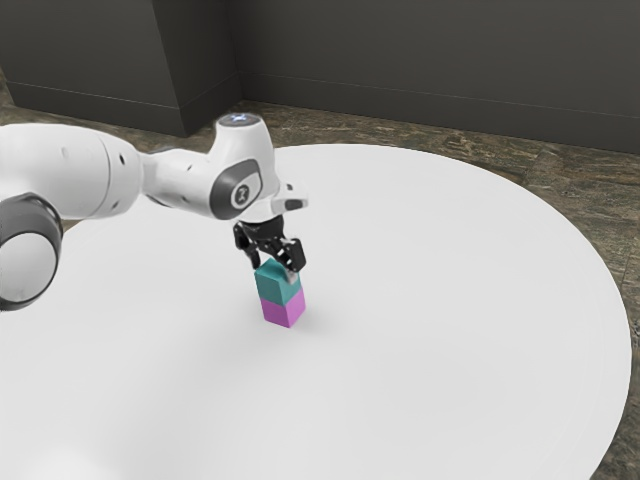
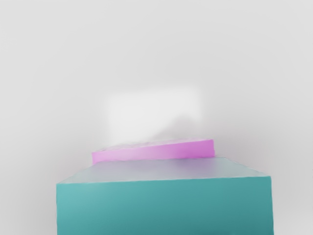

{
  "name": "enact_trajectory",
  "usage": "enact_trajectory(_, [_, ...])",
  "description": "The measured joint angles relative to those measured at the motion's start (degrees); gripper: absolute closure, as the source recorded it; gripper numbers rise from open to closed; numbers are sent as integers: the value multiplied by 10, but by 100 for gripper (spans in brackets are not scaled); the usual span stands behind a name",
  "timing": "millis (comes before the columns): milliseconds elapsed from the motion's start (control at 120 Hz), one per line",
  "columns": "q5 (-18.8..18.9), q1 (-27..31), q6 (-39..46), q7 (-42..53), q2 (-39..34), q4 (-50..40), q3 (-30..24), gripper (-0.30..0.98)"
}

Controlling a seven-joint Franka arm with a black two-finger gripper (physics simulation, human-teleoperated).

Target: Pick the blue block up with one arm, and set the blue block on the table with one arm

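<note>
Walls (image 1: 430, 50) of dark grey and a mottled brown floor (image 1: 560, 185) surround the round white table (image 1: 430, 330). Claw (image 1: 276, 266) meets the top of the blue block (image 1: 278, 288), which sits on the pink one (image 1: 284, 310); whether it grips, I cannot tell.

Upper block (image 1: 277, 286) on lower block (image 1: 282, 313) on table (image 1: 450, 300)

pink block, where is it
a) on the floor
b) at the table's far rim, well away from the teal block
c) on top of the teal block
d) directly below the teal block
d: the exterior view shows the pink block directly under the teal block
</note>
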Motion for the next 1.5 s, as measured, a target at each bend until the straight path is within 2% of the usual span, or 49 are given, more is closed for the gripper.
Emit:
enact_trajectory(233, [-1,3,1,5,26,13,-2,0])
enact_trajectory(383, [-1,4,0,11,31,22,-2,22])
enact_trajectory(533, [1,7,-8,14,31,42,0,28])
enact_trajectory(842, [2,84,-31,16,34,52,4,29])
enact_trajectory(1100, [-4,113,-36,19,105,92,0,30])
enact_trajectory(1350, [-11,113,-39,35,107,98,0,12])
enact_trajectory(1500, [-9,111,-57,42,96,115,7,6])
